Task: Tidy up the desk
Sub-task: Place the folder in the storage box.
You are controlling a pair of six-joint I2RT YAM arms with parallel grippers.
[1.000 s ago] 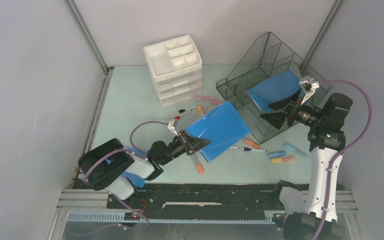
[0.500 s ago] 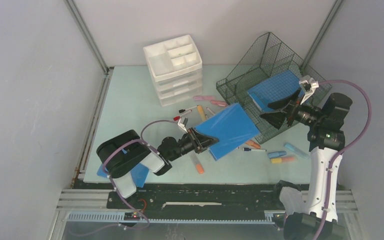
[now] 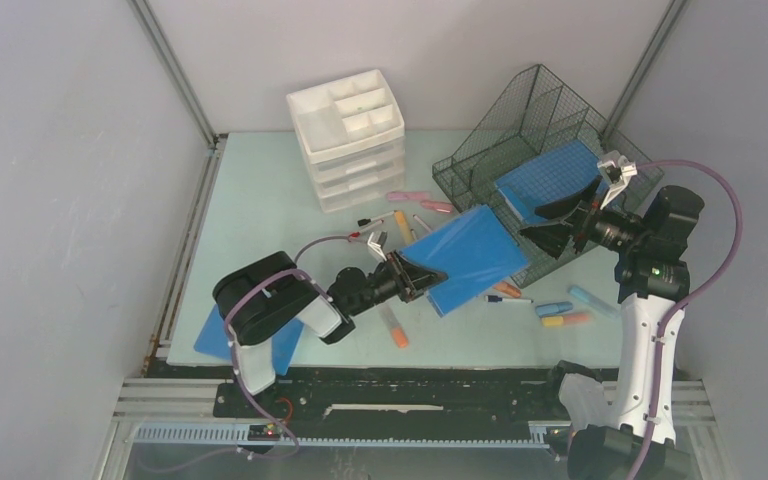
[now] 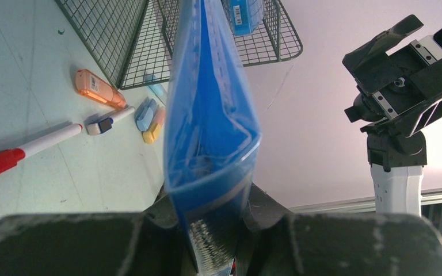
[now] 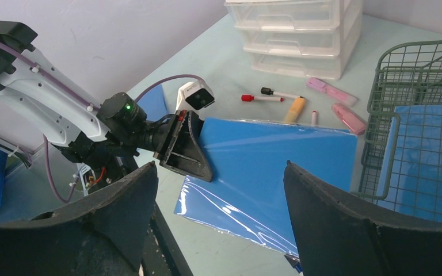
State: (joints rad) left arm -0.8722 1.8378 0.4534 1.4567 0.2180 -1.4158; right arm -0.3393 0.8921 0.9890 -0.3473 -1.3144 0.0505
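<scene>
Left gripper [image 3: 408, 279] clamped on near edge of blue folder [image 3: 472, 255], tilted over desk [image 3: 260, 210] just below. Folder likely light, floppy and slick, so grip deep on an edge. Beyond it, right gripper [image 3: 558, 222] spread wide, empty, before wire tray [image 3: 520, 105].

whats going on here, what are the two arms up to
The left gripper is shut on the near edge of a blue folder, holding it out toward the wire-mesh tray. The right gripper is open and holds nothing, poised at the tray's front beside the folder's far end. A second blue folder already lies in the tray. Pens and highlighters lie scattered on the desk, and a white drawer unit stands at the back.
</scene>
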